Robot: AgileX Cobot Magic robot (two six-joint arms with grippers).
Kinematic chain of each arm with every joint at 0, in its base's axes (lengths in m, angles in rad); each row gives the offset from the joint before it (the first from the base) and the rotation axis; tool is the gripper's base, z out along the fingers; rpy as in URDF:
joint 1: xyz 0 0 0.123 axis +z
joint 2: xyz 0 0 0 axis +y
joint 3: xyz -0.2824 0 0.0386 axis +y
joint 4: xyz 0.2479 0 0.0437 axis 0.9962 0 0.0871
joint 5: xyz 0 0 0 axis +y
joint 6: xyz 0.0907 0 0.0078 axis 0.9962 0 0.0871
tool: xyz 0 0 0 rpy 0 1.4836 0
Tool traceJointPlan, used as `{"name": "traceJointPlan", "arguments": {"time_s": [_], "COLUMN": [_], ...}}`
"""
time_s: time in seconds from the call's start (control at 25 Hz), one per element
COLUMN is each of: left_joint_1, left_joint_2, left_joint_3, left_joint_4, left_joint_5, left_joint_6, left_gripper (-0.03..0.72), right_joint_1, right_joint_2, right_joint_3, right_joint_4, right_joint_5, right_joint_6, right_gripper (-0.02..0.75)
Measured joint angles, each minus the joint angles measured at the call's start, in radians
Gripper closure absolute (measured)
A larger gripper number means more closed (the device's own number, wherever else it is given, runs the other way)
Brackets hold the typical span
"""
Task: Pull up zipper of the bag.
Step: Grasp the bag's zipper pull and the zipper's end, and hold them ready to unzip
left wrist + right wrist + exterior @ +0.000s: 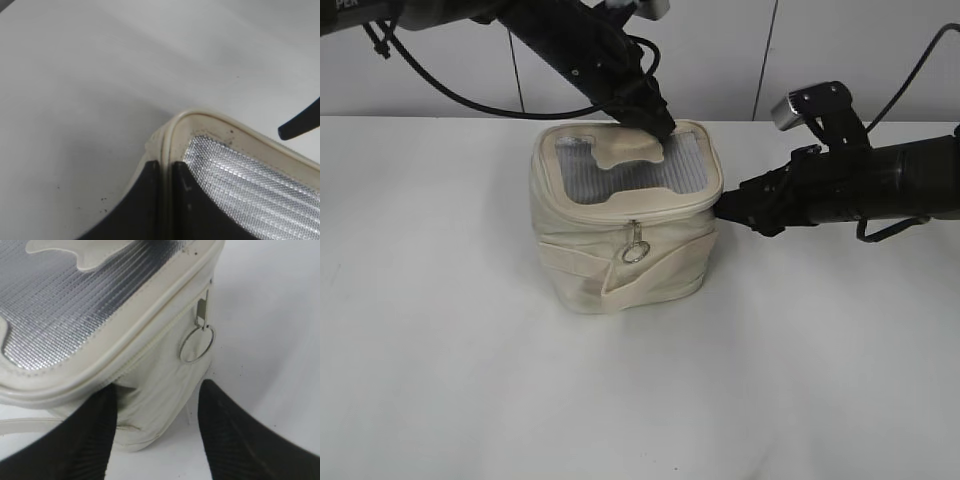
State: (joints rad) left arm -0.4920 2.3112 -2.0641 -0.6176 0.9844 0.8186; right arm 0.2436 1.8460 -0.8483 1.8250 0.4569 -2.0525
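The cream bag point(620, 255) stands mid-table, its grey mesh lid point(630, 175) facing up. The zipper track point(660, 208) runs under the lid rim, and one silver ring pull point(634, 250) hangs on the front; it also shows in the right wrist view point(196, 343). My left gripper point(166, 162) is shut on the lid's rim piping point(200, 116) at the far corner point(660, 128). My right gripper point(157, 387) is open, its fingers either side of the bag's right corner point(723, 207), with the ring pull beyond its tips. A second pull is not in view.
A cream strap piece point(625, 150) lies on the mesh lid. A strap band point(650, 280) wraps the bag's lower front. The white table point(470, 380) spreads all round the bag. A dark pointed tip point(300, 122) shows at the right of the left wrist view.
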Motion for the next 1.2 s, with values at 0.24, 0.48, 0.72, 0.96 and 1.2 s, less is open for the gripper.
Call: {"name": "traceJointPlan", "arguments": {"time_s": [0.24, 0.48, 0.72, 0.96, 1.2], "left_joint_1": [-0.005, -0.006, -0.006, -0.006, -0.006], "left_joint_2": [0.0, -0.001, -0.001, -0.001, -0.001], "left_joint_3": [-0.002, -0.01, -0.012, -0.012, -0.012], "left_joint_4": [0.022, 0.029, 0.027, 0.012, 0.009], "left_joint_5": [0.012, 0.056, 0.072, 0.085, 0.089], "left_joint_6": [0.0, 0.062, 0.116, 0.15, 0.155], "left_gripper": [0.647, 0.647, 0.647, 0.648, 0.648], "right_joint_1": [-0.026, -0.089, -0.084, -0.084, -0.07], "right_joint_2": [0.036, 0.043, 0.11, 0.145, 0.147], "right_joint_3": [-0.016, -0.022, -0.067, -0.114, -0.141], "right_joint_4": [0.001, 0.002, 0.001, 0.001, 0.001], "right_joint_5": [-0.059, -0.024, 0.077, 0.126, 0.148], "right_joint_6": [-0.038, -0.078, -0.094, -0.107, -0.127], "right_gripper": [0.32, 0.318, 0.317, 0.317, 0.317]}}
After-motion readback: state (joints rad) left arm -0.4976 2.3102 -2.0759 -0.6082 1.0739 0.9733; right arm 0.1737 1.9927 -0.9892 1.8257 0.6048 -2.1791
